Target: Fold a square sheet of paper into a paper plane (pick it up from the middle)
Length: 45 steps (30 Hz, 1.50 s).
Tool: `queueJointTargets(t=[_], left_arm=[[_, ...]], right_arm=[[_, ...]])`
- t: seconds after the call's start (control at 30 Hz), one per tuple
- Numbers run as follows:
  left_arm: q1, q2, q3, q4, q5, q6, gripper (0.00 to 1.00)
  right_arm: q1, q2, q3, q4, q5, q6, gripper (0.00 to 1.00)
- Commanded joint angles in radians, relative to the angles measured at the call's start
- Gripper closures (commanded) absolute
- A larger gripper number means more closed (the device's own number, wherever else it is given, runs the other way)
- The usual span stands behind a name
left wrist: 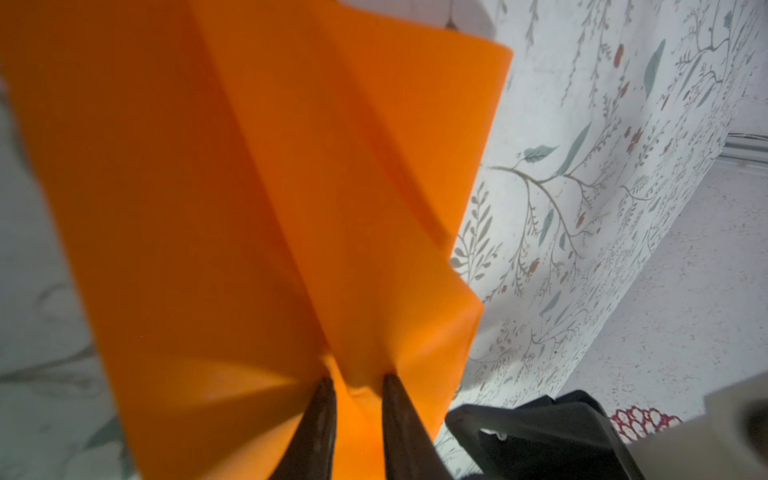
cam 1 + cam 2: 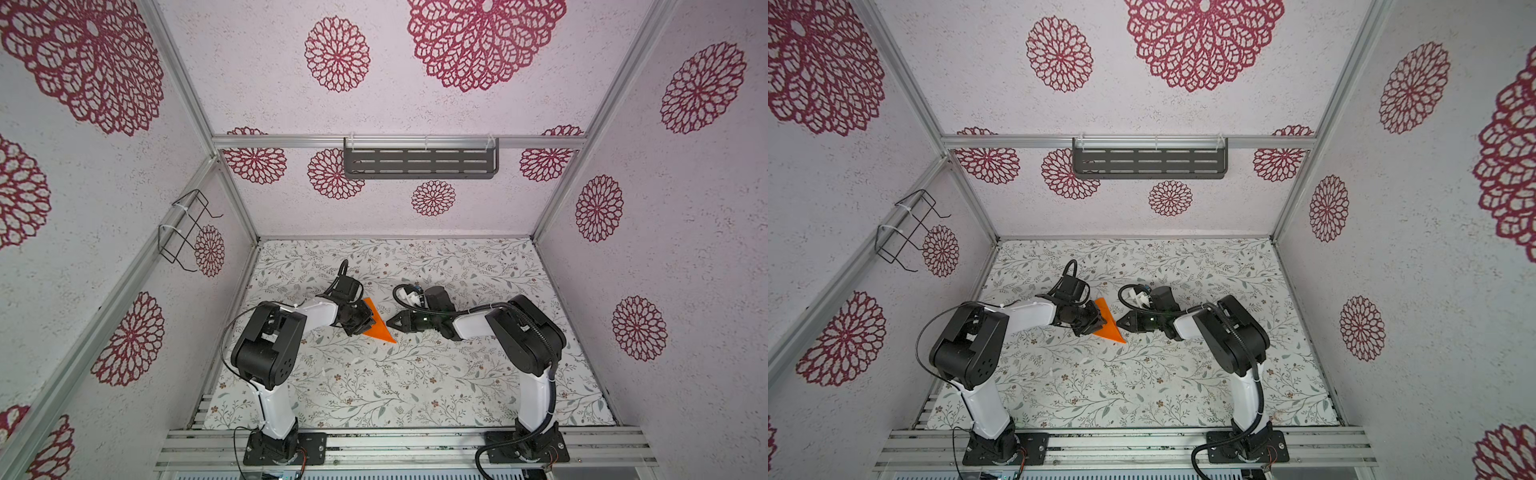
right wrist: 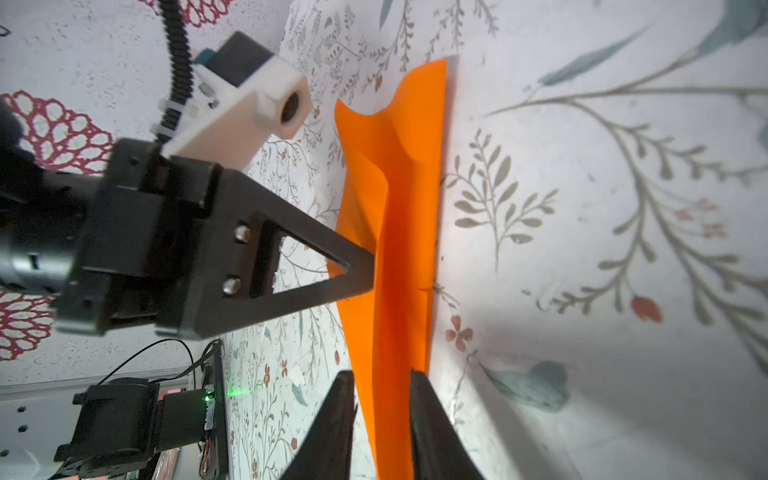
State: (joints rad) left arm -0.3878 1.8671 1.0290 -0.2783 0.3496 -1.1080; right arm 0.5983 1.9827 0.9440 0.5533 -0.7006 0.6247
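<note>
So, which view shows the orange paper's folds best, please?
Right wrist view: the orange paper shows almost whole, creases clear. Left wrist is too close; both top views show only a small triangle.

The near half of the table (image 2: 374,395) lies open between the arm bases, as does its far strip, but mid-table the paper plane (image 2: 379,328) (touched by the part-open left gripper (image 2: 368,322), straddled by the right gripper (image 2: 390,322), jaws parted) fills the gap between both wrists.
</note>
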Motion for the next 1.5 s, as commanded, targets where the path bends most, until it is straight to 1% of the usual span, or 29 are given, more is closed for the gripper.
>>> queueJointTargets(t=[0.0,0.1,0.23,0.47,0.67,0.8,1.03,1.2,1.23,1.3,1.47], left_arm=[[0.001,0.056,-0.015,-0.110,-0.057,0.006,0.76],[0.001,0.062,-0.010,-0.119,-0.058,0.005,0.77],[0.002,0.066,-0.006,-0.139,-0.066,0.006,0.77],[0.002,0.081,0.008,-0.174,-0.078,0.004,0.77],[0.001,0.081,0.009,-0.185,-0.084,0.005,0.78],[0.001,0.083,0.009,-0.190,-0.087,0.005,0.79],[0.002,0.087,0.015,-0.194,-0.086,0.007,0.80],[0.001,0.086,0.024,-0.196,-0.076,0.016,0.78],[0.001,0.124,0.026,-0.196,-0.075,0.017,0.77],[0.001,0.128,0.031,-0.201,-0.073,0.023,0.77],[0.001,0.132,0.034,-0.210,-0.075,0.023,0.78]], right_arm=[[0.003,-0.056,0.003,0.065,-0.029,-0.005,0.80],[0.013,-0.036,0.022,0.057,-0.061,-0.014,0.87],[0.030,-0.012,0.043,0.029,-0.074,-0.028,0.90],[0.047,0.026,0.081,-0.036,-0.085,-0.052,0.92],[0.046,0.052,0.096,-0.103,-0.031,-0.068,0.92],[0.039,0.054,0.083,-0.104,-0.003,-0.059,0.92],[0.034,0.064,0.067,-0.105,0.003,-0.046,0.92],[0.032,0.069,0.059,-0.114,0.009,-0.047,0.92],[0.033,0.068,0.057,-0.115,0.010,-0.046,0.92],[0.032,0.068,0.052,-0.114,0.009,-0.046,0.92],[0.032,0.068,0.050,-0.116,0.001,-0.048,0.92]])
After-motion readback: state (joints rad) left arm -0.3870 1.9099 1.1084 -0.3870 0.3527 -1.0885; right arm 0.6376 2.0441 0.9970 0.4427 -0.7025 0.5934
